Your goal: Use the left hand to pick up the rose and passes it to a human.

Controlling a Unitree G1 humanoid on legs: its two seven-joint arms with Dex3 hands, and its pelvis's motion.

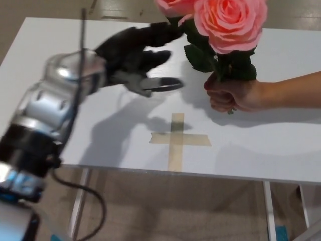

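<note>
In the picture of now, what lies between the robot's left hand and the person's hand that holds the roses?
In the head view, only bare white table lies between the left hand and the person's hand gripping the roses; the tape cross sits nearer the camera.

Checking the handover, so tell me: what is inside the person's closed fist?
The person's hand grips the rose stems below the green leaves; a short green tip shows under the fist. The gripped stem length is covered by fingers.
</note>
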